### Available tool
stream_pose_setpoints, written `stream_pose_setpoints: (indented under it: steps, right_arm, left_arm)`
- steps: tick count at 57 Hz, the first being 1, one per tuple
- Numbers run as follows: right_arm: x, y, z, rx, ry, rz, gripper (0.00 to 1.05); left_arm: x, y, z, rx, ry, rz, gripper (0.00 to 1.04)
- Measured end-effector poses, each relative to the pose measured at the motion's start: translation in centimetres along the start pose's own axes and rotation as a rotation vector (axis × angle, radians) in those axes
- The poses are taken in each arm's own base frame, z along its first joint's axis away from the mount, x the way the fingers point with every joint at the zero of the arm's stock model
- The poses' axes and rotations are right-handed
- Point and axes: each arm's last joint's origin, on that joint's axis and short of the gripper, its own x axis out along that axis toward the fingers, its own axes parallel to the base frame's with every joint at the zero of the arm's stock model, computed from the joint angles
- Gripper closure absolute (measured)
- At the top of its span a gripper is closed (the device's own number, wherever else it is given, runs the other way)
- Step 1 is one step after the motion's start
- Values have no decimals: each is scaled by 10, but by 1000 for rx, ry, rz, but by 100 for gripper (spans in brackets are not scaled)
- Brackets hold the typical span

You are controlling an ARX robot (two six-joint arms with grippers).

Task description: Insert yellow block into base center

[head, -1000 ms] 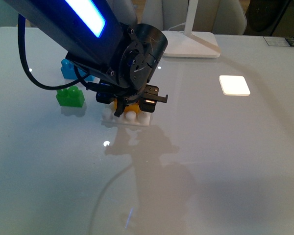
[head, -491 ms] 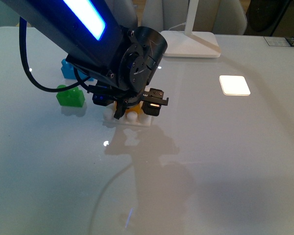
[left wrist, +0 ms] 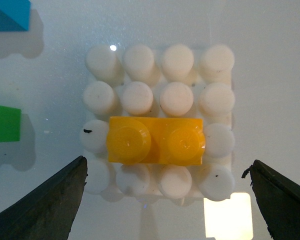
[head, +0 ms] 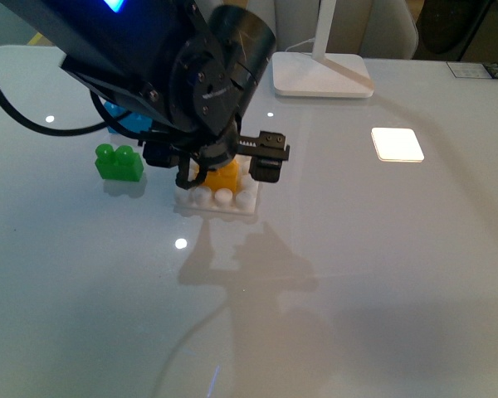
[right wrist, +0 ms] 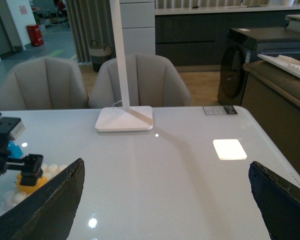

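Observation:
The yellow block (left wrist: 156,141) sits pressed on the white studded base (left wrist: 177,60), over the two middle studs of one inner row. My left gripper (left wrist: 165,205) hangs open straight above it, its dark fingers (left wrist: 50,200) wide apart on either side and touching nothing. In the front view the left gripper (head: 220,168) hovers just over the yellow block (head: 226,177) and the base (head: 220,201). My right gripper (right wrist: 165,210) is open and empty over bare table, far from the base (right wrist: 10,197); it does not show in the front view.
A green brick (head: 119,162) stands left of the base. A blue brick (head: 131,121) lies behind it, partly hidden by the arm. A white lamp foot (head: 322,76) stands at the back. A glowing white patch (head: 397,143) lies on the right.
My left gripper has spread its jaws and risen off the base. The yellow block stays on the base and now shows more fully.

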Motion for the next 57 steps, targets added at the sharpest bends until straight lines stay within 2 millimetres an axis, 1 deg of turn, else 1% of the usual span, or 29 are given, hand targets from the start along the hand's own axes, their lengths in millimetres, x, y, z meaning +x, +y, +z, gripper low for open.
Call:
stream_pose_setpoints:
  steps: [5,8,14,15,18,21,29,37,39,43,44,46,49,52,55,57]
  right_arm:
    - [0,0,0,0,0,0,9]
    - [0,0,0,0,0,0,9]
    - [0,0,0,0,0,0,9]
    - [0,0,0,0,0,0,9]
    - [0,0,0,0,0,0,9]
    - [0,0,0,0,0,0,9]
    - [0,0,0,0,0,0,9]
    - [0,0,0,0,0,0,9]
    - [0,0,0,0,0,0,9]
    - [0,0,0,0,0,0,9]
    - [0,0,0,0,0,0,9]
    - [0,0,0,0,0,0,9]
    - [0,0,0,0,0,0,9]
    - [0,0,0,0,-1,-1,9]
    - [0,0,0,0,0,-2,9]
    - [0,0,0,0,0,-2,9]
  left_arm:
    - [-17,9,4,-24,-33,-13,7]
    - [-29,19,6,-43,-52,-26,7]
    - [-60,51,3,-96,-105,-44,7]
    - [-62,54,3,-100,-109,-45,7]
    - [-79,73,1,-121,-142,-43,7]
    - [-91,86,-2,-137,-165,-48,7]
    - [-129,129,-14,-185,-220,-43,7]
    - [-155,161,-34,-232,-238,-23,7]
    - [-158,166,-36,-241,-243,-12,7]
    - [-159,166,-36,-238,-242,-21,7]
    - [-158,166,-37,-229,-255,-12,8]
    - [-153,167,-42,-190,-375,37,15]
    - [-153,168,-50,-146,-499,63,22]
    - [-160,169,-64,-117,-622,72,31]
    - [-170,169,-69,-98,-717,76,38]
    - [-181,170,-70,-85,-802,76,45]
